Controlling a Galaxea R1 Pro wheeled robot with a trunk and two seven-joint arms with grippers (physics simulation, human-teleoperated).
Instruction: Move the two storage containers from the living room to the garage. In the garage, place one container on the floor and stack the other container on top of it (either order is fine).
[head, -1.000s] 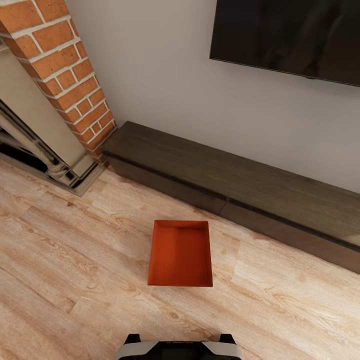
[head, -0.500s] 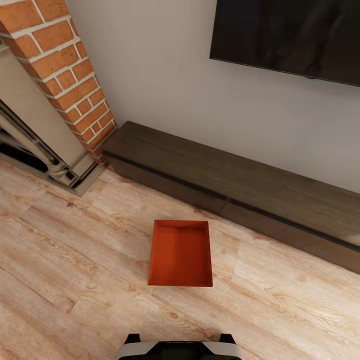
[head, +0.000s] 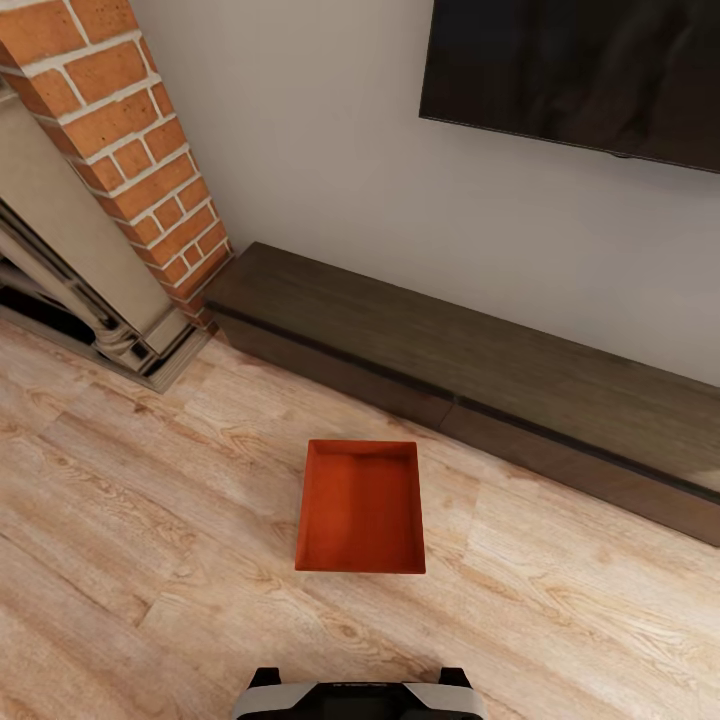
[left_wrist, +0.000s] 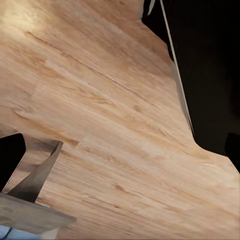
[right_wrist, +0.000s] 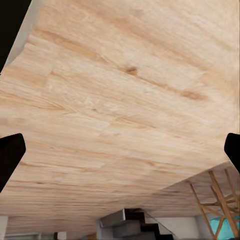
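One storage container (head: 361, 508) sits on the light wood plank floor (head: 130, 540) of the living room, straight ahead of the robot in the head view and a little short of the long low bench (head: 470, 375). It is an orange-red rectangular bin, open at the top, with thin walls and a flat bare bottom; its long sides run away from the robot and its far rim lies near the bench's front without touching it. The floor is pale plank with strong wavy grain and knots, the boards running slantwise across the view. The bench is dark brown wood with a flat top and a narrow seam along its front, set against a plain white wall (head: 320, 150). A black wall screen (head: 575, 75) hangs on that wall above the bench. At the bench's left end rises a red-brick fireplace (head: 130, 130) with pale mortar lines and a beige stepped surround at its foot. At the near edge of the head view shows the robot's own body (head: 358, 696), a rounded grey and black shell. In the right wrist view two dark tips of the right gripper (right_wrist: 120, 150) stand at opposite edges with wood floor between them, so its jaws are spread wide and hold nothing. In the left wrist view one dark tip of the left gripper (left_wrist: 10, 160) shows over the planks; whether its jaws are spread or pressed together I cannot tell.
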